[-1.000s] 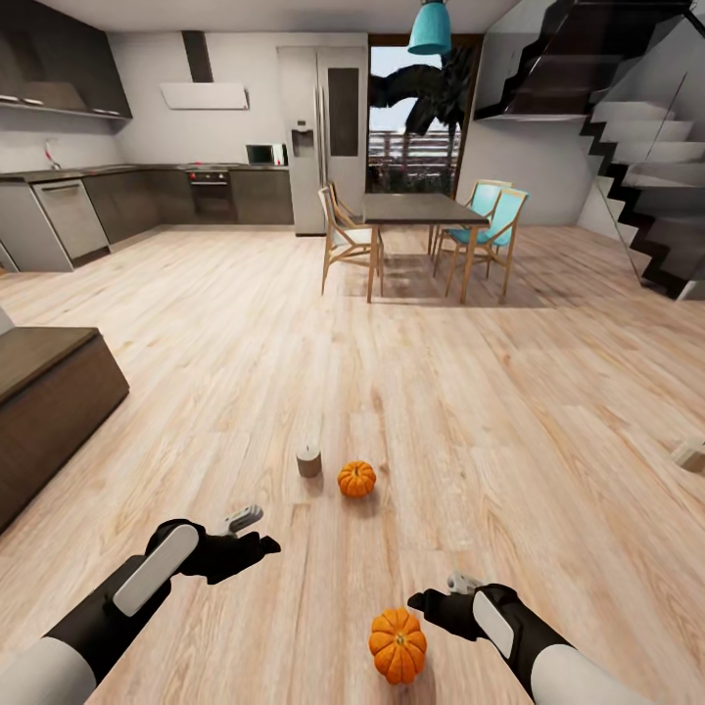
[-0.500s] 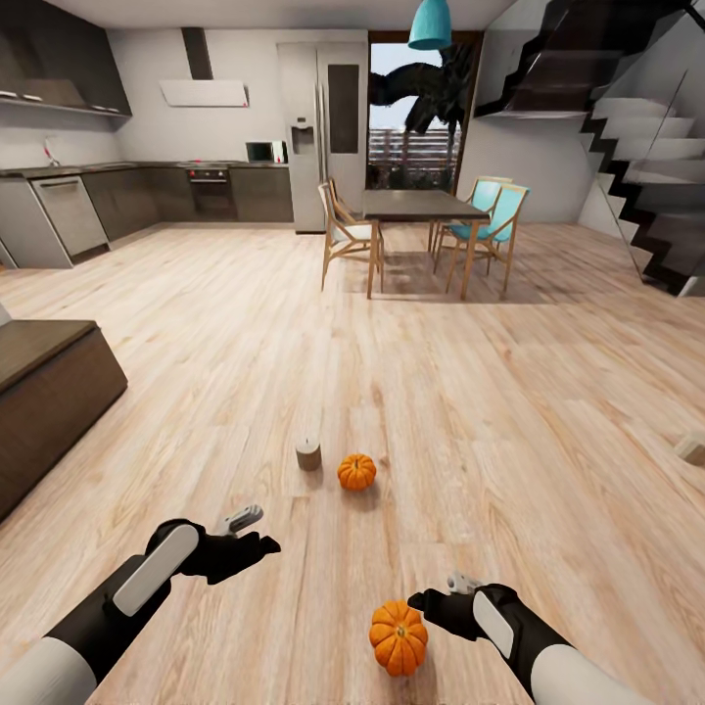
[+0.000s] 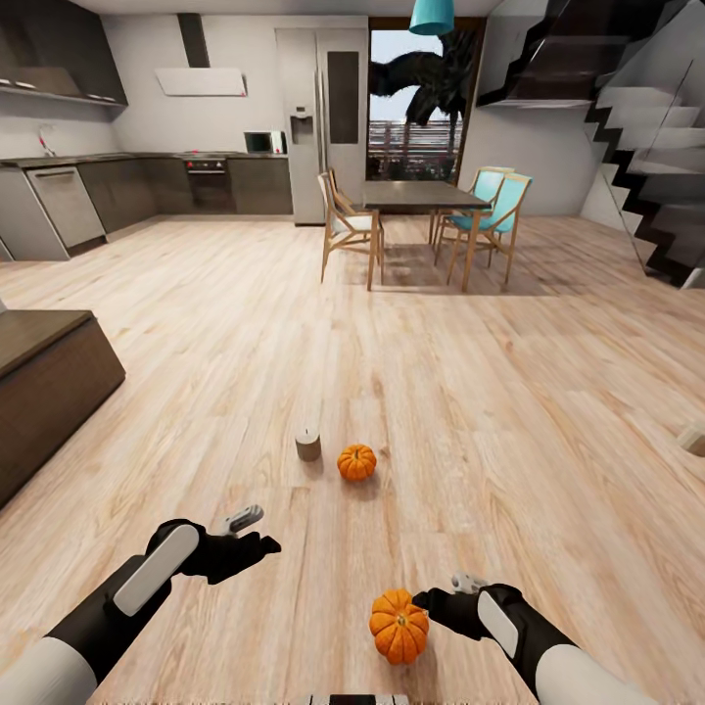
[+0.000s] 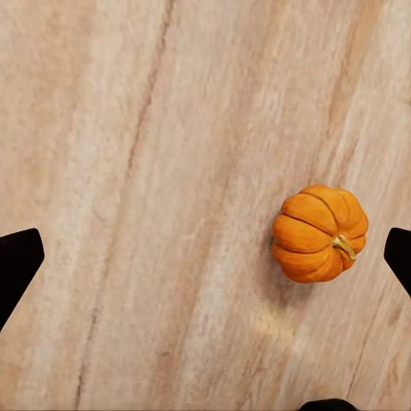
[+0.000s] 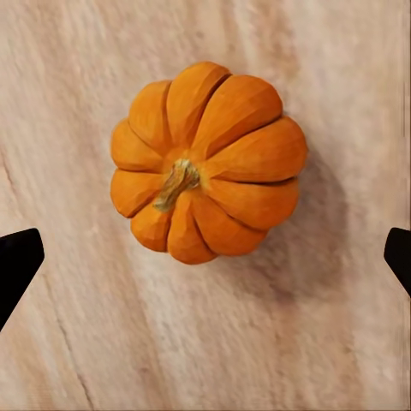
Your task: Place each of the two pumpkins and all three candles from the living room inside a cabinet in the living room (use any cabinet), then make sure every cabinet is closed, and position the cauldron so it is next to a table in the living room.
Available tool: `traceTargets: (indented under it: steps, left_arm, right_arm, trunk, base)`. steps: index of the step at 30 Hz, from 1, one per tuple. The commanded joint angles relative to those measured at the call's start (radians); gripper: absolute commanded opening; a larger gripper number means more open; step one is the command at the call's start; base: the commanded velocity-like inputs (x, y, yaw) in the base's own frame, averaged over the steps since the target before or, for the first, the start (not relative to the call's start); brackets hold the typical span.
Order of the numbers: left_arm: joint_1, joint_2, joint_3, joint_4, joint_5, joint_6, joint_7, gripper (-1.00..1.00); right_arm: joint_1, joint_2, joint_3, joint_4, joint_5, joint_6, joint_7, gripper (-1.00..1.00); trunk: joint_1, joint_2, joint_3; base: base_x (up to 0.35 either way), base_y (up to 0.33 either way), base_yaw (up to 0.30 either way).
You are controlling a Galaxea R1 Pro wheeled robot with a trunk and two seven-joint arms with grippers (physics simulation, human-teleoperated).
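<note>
Two orange pumpkins lie on the wooden floor. The near pumpkin (image 3: 399, 625) sits just left of my right gripper (image 3: 441, 591), which is open. In the right wrist view that pumpkin (image 5: 205, 163) lies on the floor below my right gripper (image 5: 205, 257), whose jaws are spread wide. The far pumpkin (image 3: 356, 461) rests beside a stubby pale candle (image 3: 308, 443). My left gripper (image 3: 257, 534) hovers open over bare floor, short of both. A pumpkin (image 4: 319, 233) lies off to one side under my left gripper (image 4: 205, 261). The dark brown cabinet (image 3: 49, 387) stands at the left.
A dining table (image 3: 423, 196) with wooden and teal chairs (image 3: 490, 220) stands at the back, with the kitchen counters (image 3: 117, 186) behind on the left. Stairs (image 3: 651, 147) rise at the right. A small pale object (image 3: 693, 438) lies at the right edge. Open floor surrounds the pumpkins.
The whole view has shifted, so the pumpkins and candle sit higher in the picture. Both arms keep the same pose, and the near pumpkin now lies closer to my right gripper.
</note>
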Motion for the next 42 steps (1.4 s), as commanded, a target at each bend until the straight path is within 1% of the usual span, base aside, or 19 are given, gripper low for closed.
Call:
traceTargets:
  steps: [1, 2, 4, 5, 6, 8, 9, 11, 14, 20, 22, 25, 27, 30, 42]
  left_arm:
    - [-0.001, 0.001, -0.003, -0.001, 0.011, -0.001, 0.010, 1.00]
    - [-0.001, 0.001, -0.003, -0.001, 0.011, -0.001, 0.010, 1.00]
    - [-0.001, 0.000, -0.003, -0.001, 0.011, -0.001, 0.010, 1.00]
    - [-0.001, -0.001, -0.004, -0.001, 0.011, -0.001, 0.010, 1.00]
    - [-0.001, -0.001, -0.006, -0.001, 0.011, -0.001, 0.010, 1.00]
    - [-0.001, -0.006, -0.024, -0.001, 0.011, -0.002, 0.010, 1.00]
    - [-0.001, -0.013, -0.039, -0.001, 0.010, -0.002, 0.010, 1.00]
    - [-0.001, -0.022, -0.056, -0.001, 0.010, -0.003, 0.010, 1.00]
    - [-0.001, -0.029, -0.069, -0.001, 0.009, -0.004, 0.010, 1.00]
    - [-0.001, -0.031, -0.074, -0.001, 0.009, -0.004, 0.010, 1.00]
    - [-0.001, -0.032, -0.074, -0.001, 0.009, -0.004, 0.010, 1.00]
    - [-0.001, -0.032, -0.075, -0.002, 0.010, -0.004, 0.010, 1.00]
    - [-0.001, -0.032, -0.074, -0.003, 0.010, -0.004, 0.010, 1.00]
    - [-0.001, -0.032, -0.073, -0.003, 0.010, -0.003, 0.010, 1.00]
    - [-0.001, -0.030, -0.071, -0.003, 0.011, -0.003, 0.009, 1.00]
  right_arm:
    - [0.000, -0.007, 0.008, -0.001, -0.013, 0.002, 0.001, 1.00]
    - [0.000, -0.010, 0.008, -0.001, -0.019, 0.001, 0.001, 1.00]
    - [0.000, -0.025, 0.009, -0.001, -0.062, -0.001, 0.002, 1.00]
    - [0.000, -0.032, 0.009, 0.000, -0.087, -0.003, 0.003, 1.00]
    - [0.000, -0.035, 0.009, 0.000, -0.098, -0.003, 0.003, 1.00]
    - [0.000, -0.045, 0.010, 0.000, -0.129, -0.005, 0.004, 1.00]
    - [0.000, -0.048, 0.010, 0.000, -0.137, -0.005, 0.005, 1.00]
    - [0.000, -0.051, 0.010, 0.000, -0.144, -0.005, 0.005, 1.00]
    - [0.000, -0.053, 0.010, 0.000, -0.149, -0.006, 0.006, 1.00]
    - [0.000, -0.054, 0.010, 0.000, -0.151, -0.007, 0.012, 1.00]
    - [0.000, -0.054, 0.010, 0.000, -0.151, -0.007, 0.027, 1.00]
    - [0.000, -0.054, 0.010, 0.000, -0.150, -0.007, 0.067, 1.00]
    - [0.000, -0.054, 0.010, 0.000, -0.150, -0.007, 0.086, 1.00]
    - [0.000, -0.054, 0.011, 0.000, -0.149, -0.007, 0.095, 1.00]
    - [0.000, -0.053, 0.012, -0.001, -0.148, -0.008, 0.102, 1.00]
  trunk:
    - [0.000, -0.001, -0.005]
    - [0.001, -0.001, -0.009]
    - [0.002, -0.001, -0.016]
    - [0.002, -0.001, -0.016]
    - [0.002, -0.001, -0.016]
    - [0.002, -0.001, -0.016]
    - [0.002, -0.001, -0.016]
    - [0.002, -0.001, -0.016]
    - [0.002, -0.001, -0.016]
    - [0.002, -0.001, -0.016]
    - [0.002, -0.001, -0.016]
    - [0.002, -0.001, -0.016]
    - [0.002, -0.002, -0.024]
    - [0.004, -0.003, -0.036]
    - [0.009, -0.005, -0.082]
  base:
    - [0.000, 0.000, 0.000]
    - [0.000, 0.000, 0.000]
    - [0.000, 0.000, 0.000]
    - [0.000, 0.000, 0.000]
    - [0.000, 0.000, 0.000]
    - [0.000, 0.000, 0.000]
    - [0.000, 0.000, 0.000]
    - [0.000, 0.000, 0.000]
    - [0.000, 0.000, 0.000]
    - [0.000, 0.000, 0.000]
    - [0.000, 0.000, 0.000]
    - [0.000, 0.000, 0.000]
    - [0.000, 0.000, 0.000]
    - [0.000, 0.000, 0.000]
    - [0.000, 0.000, 0.000]
